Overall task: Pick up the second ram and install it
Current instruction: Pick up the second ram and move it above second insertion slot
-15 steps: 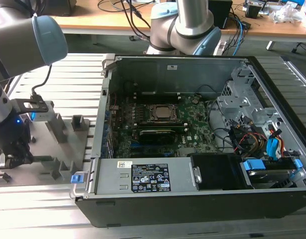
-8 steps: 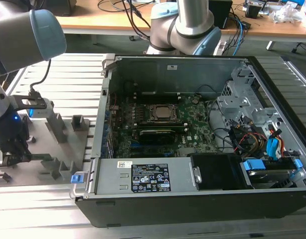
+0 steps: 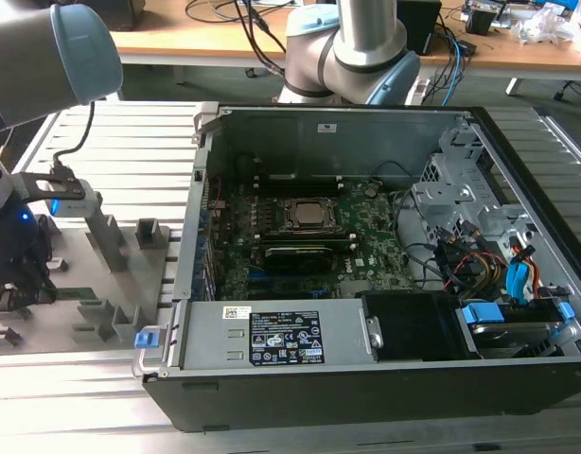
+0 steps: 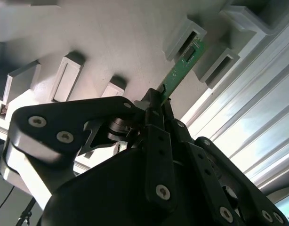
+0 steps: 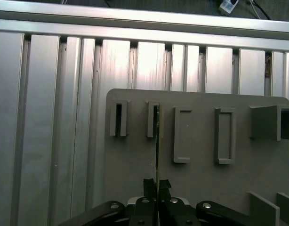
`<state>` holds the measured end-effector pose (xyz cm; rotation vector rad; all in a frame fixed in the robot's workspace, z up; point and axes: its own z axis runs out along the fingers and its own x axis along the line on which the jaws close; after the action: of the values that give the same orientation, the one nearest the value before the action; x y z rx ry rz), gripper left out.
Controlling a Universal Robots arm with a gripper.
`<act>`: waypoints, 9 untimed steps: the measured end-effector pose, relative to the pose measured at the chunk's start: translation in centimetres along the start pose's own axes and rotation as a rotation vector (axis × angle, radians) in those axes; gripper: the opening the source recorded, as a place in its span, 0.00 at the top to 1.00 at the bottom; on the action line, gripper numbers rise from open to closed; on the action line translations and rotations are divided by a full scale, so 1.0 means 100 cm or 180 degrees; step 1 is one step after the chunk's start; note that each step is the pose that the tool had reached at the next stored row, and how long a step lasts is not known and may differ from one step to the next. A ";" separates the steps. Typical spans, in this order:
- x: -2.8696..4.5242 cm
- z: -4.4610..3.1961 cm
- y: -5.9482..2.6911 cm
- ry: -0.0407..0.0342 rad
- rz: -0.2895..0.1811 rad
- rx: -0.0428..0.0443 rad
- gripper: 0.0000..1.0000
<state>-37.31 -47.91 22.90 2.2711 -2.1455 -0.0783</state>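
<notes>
The open computer case (image 3: 272, 402) stands beside the grey fixture plate (image 3: 82, 260). There the gripper (image 4: 157, 97) is pinched tight on one end of the second ram (image 4: 180, 70). The stick's far end is just above a holder slot (image 4: 182, 35). Risk: a tilted lift knocks or twists the stick.

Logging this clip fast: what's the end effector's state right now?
End effector: closed, holding the second ram by one end.

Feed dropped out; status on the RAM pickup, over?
Gripper jaws shut on RAM stick. Stick's far end just above holder slot. Nothing seen blocking.
</notes>
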 end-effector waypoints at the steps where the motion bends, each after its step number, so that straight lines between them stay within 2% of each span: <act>1: 0.0000 -0.0021 0.0001 0.0000 0.0000 -0.0001 0.86; 9: -0.0003 -0.0121 0.0006 0.0000 0.0000 0.0000 0.86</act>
<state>-37.31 -47.91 24.11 2.2710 -2.1454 -0.0783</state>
